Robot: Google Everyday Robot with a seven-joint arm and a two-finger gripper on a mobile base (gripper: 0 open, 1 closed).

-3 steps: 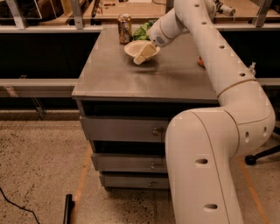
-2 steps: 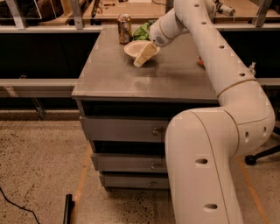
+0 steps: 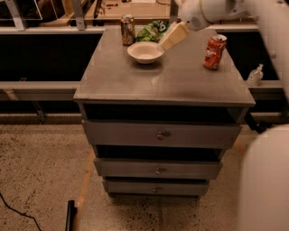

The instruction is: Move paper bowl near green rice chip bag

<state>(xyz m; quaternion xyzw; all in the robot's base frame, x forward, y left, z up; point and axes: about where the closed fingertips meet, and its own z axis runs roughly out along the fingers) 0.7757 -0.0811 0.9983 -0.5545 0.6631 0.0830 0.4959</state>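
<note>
The paper bowl (image 3: 145,52) sits upright on the grey cabinet top (image 3: 149,81), towards the back and left of centre. The green rice chip bag (image 3: 153,31) lies just behind it, almost touching its far rim. My gripper (image 3: 173,36) hangs at the end of the white arm (image 3: 212,11), just right of the bowl and slightly above it, with its tip near the bowl's right rim. It holds nothing that I can see.
A brownish-gold can (image 3: 128,29) stands left of the bag at the back. An orange-red soda can (image 3: 213,51) stands at the right of the top. The cabinet has drawers (image 3: 162,134) below. A small bottle (image 3: 255,76) sits on the ledge at right.
The gripper was on the bowl's rim with the bowl upright. It now sits off the bowl to the right, and the bowl rests flat by the green bag. The view has not shifted.
</note>
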